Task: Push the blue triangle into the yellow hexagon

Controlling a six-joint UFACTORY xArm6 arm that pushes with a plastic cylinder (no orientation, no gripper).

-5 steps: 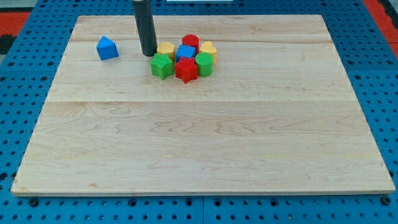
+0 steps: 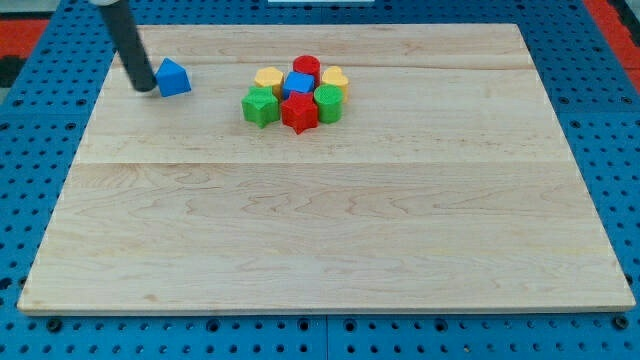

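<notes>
The blue triangle (image 2: 173, 77) lies on the wooden board (image 2: 320, 220) at the view's upper left. The yellow hexagon (image 2: 267, 78) sits at the left of a cluster of blocks near the top middle. My tip (image 2: 145, 87) rests on the board just left of the blue triangle, very close to it or touching. The dark rod leans up toward the view's top left.
The cluster holds a blue block (image 2: 299, 84), a red round block (image 2: 306, 67), a yellow block (image 2: 334, 78), a green block (image 2: 260, 105), a red star-like block (image 2: 298, 112) and another green block (image 2: 328, 103).
My tip has moved from just left of the yellow hexagon across to the left side of the blue triangle. No block has visibly moved.
</notes>
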